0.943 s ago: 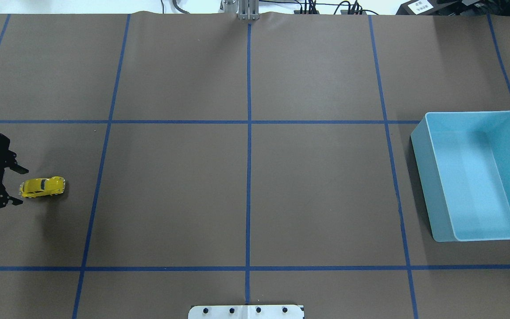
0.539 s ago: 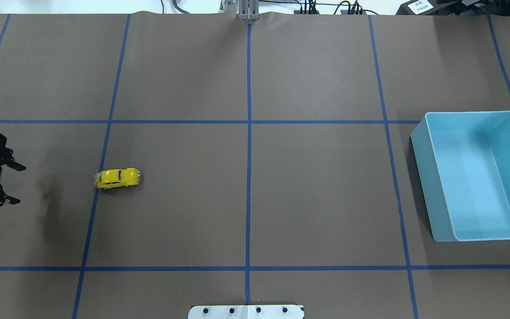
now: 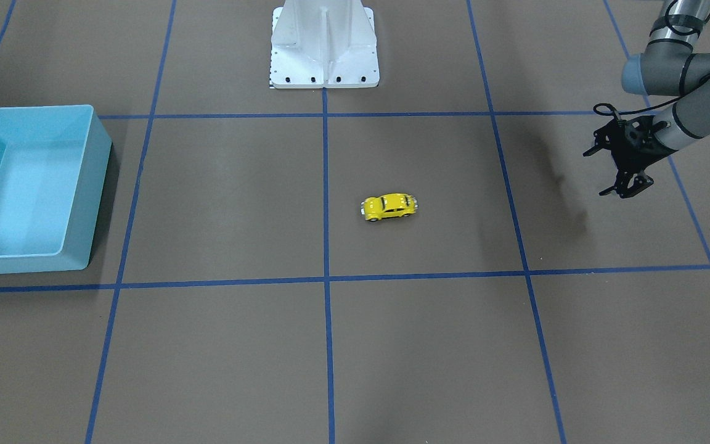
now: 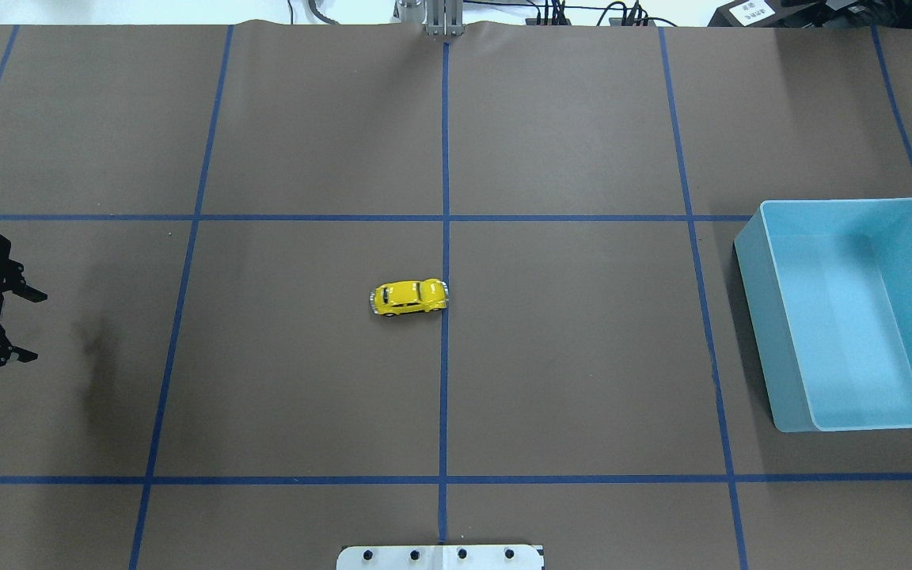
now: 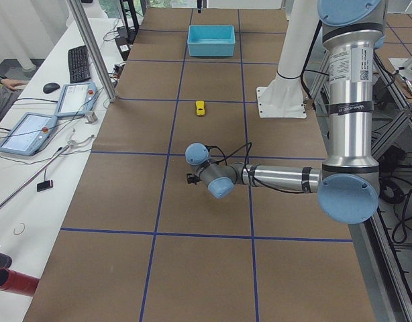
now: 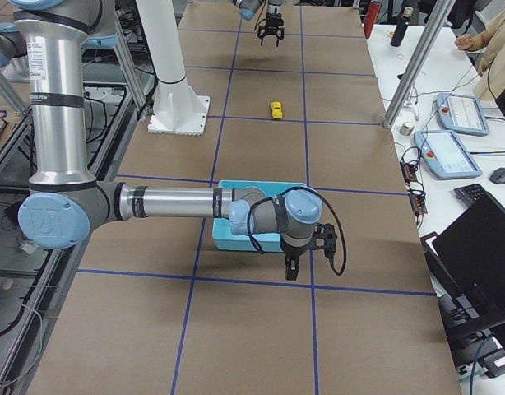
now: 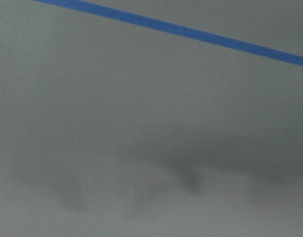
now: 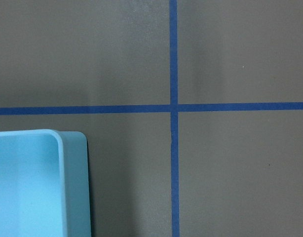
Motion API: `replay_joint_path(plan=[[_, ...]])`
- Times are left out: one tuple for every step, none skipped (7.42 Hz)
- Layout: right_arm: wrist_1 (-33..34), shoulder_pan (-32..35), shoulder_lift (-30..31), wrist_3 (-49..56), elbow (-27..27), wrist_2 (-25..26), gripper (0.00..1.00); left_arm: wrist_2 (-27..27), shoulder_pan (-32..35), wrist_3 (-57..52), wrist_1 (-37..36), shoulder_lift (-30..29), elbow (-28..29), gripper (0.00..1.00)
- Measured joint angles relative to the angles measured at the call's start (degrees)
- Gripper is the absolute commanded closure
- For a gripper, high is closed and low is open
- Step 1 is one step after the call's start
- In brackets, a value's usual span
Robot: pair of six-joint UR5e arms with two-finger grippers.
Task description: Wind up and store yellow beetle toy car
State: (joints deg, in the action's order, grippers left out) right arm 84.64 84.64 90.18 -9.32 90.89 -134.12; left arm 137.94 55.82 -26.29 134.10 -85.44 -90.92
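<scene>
Brown tabletop [image 4: 583, 356] holds the yellow beetle toy car [image 4: 409, 298] at centre, long axis left-right, well right of the spread-open left gripper [image 4: 41, 328]; the right gripper [image 6: 302, 255] is spread open too.

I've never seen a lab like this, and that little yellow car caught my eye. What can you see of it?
The yellow beetle toy car is tiny, with a glossy bright-yellow rounded body, dark windows and small black wheels; it looks like painted metal or plastic. It stands upright on its wheels on the brown table cover, near the middle blue tape line. Nothing but the cover touches it.
</scene>
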Motion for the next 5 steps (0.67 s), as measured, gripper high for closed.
replay_joint_path(plan=[[0.0,0.0,0.0,0.02,0.04,0.0,0.0,0.15,0.98,3.95,-0.17,-0.01,-1.03,0.0],[0.0,0.0,0.0,0.03,0.06,0.0,0.0,0.34,2.29,9.75,-0.32,-0.09,-2.04,0.0],[0.0,0.0,0.0,0.04,0.07,-0.02,0.0,0.41,3.62,15.28,-0.52,-0.21,-2.49,0.0],[0.0,0.0,0.0,0.06,0.07,-0.03,0.0,0.39,5.22,20.66,-1.33,-0.29,-2.63,0.0],[0.0,0.0,0.0,0.08,0.14,-0.04,0.0,0.32,7.36,25.92,-2.98,-0.4,-2.63,0.0]])
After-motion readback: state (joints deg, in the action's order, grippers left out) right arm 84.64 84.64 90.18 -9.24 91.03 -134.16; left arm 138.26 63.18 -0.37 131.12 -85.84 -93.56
